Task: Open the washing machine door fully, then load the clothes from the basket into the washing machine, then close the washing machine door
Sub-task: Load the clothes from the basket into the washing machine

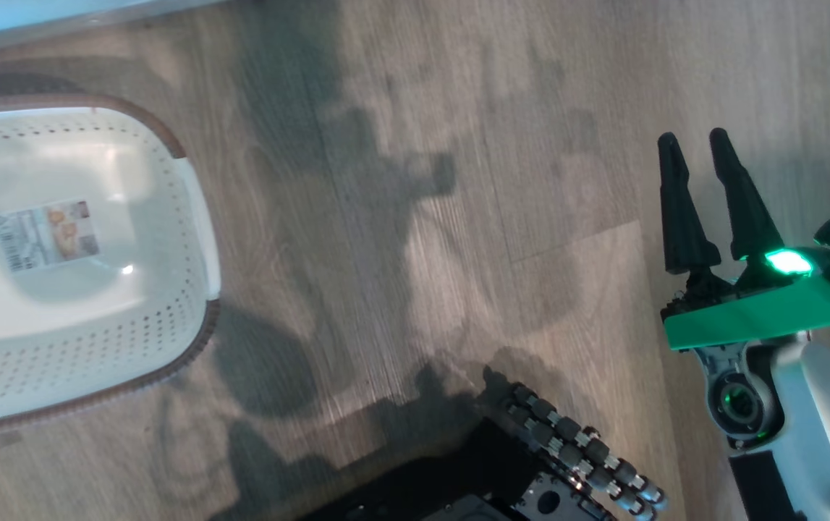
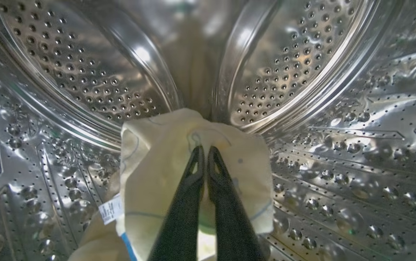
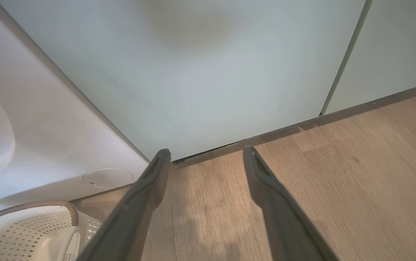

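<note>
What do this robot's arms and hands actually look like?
The right hand has two long, tapered black fingers rising from a bright green wedge-shaped mount with a glowing green light. Below it sits a round grey wrist joint, lit green inside, then a smooth white forearm. The left hand has the same slim dark fingers, with narrow cut-outs near the tips.

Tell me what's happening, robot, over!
Left pincer shut, tips at clothes inside drum. Right pincer open, above floor. Basket empty. Nothing in the way.
</note>
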Available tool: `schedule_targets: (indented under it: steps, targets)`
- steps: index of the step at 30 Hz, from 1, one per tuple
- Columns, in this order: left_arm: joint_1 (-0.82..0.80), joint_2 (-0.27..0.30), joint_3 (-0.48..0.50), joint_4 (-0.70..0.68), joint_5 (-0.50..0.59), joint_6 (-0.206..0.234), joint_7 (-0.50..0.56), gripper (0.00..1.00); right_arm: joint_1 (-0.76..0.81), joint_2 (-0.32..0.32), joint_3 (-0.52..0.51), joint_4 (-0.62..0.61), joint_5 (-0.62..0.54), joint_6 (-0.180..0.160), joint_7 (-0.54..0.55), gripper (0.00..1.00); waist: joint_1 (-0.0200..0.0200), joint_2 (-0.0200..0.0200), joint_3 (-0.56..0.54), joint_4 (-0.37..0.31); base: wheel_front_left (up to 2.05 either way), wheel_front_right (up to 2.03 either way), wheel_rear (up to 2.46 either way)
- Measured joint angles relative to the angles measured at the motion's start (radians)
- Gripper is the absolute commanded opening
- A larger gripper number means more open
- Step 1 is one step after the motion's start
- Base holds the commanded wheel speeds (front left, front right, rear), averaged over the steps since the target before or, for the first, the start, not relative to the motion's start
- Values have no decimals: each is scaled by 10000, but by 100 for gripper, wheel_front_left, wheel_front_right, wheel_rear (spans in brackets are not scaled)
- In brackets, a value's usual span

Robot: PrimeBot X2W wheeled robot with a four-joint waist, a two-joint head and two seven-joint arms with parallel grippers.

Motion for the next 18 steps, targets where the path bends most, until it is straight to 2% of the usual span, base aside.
schedule_targets:
  steps: [3,10,11,12,13,14,18]
  targets:
    - [-378,100,-17,219,148,-40,-420,0,1,6,65,2,23,0,0,100,0,0,131,-132,0,0,0]
    - [-569,-21,-125,1181,-42,-395,-148,0,-11,27,71,15,21,0,0,100,1,0,274,-81,0,0,0]
    - [-569,-98,-117,1292,-84,-395,-121,18,-22,29,71,17,19,0,0,100,0,0,275,-56,0,0,0]
    - [-569,-176,-113,1377,-146,-395,-121,44,-44,29,71,17,19,0,-2,100,0,0,272,-28,0,0,0]
    - [-569,-244,-125,1438,-174,-399,-125,75,-71,29,63,19,13,0,0,100,0,0,266,6,0,0,0]
    - [-569,-314,-142,1494,-180,-424,-144,99,-109,29,63,19,-15,0,0,100,0,0,254,45,0,0,0]
    - [-569,-497,-301,1597,-213,-554,-343,100,-211,33,-65,17,-128,0,-2,100,0,0,177,225,0,0,0]
